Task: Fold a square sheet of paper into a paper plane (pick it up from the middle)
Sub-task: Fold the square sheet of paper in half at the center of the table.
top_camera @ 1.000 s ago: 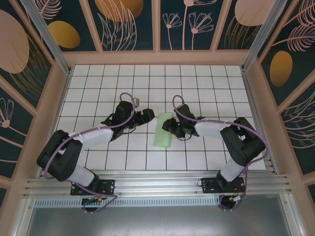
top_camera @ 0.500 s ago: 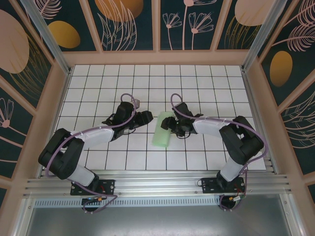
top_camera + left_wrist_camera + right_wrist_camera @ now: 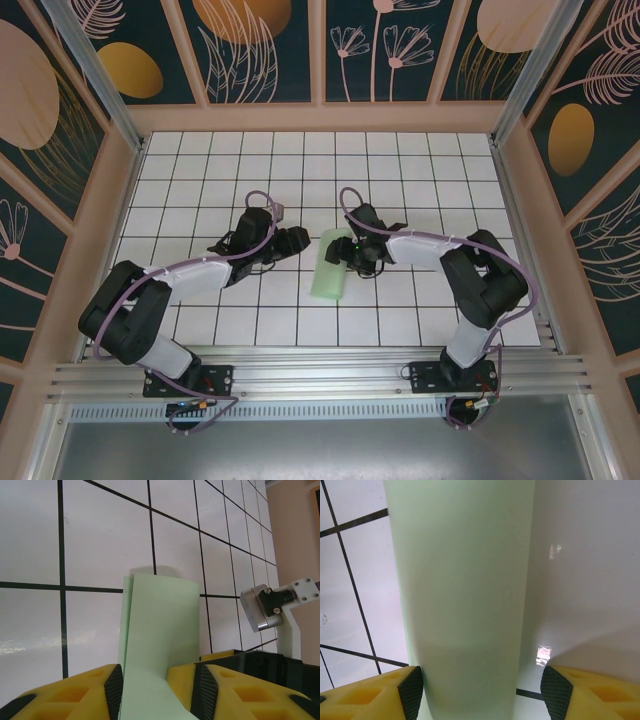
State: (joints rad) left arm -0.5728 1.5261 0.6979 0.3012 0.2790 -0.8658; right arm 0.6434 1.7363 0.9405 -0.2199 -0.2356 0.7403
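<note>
On counter (image 3: 200, 180): paper (image 3: 328, 275) looks folded once; plane folds left.
Left fingers (image 3: 65, 695): half open beside paper.
Right fingers (image 3: 365, 695): wide, around paper.

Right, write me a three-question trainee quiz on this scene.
1. True or false: the sheet of paper lies as an unfolded square.
2. Left gripper and right gripper: which has its fingers apart? A) left only, B) right only, C) both.
3. What colour is the sheet of paper?
Key: 1 false, it is folded into a narrow rectangle; 2 C; 3 pale green.
</note>
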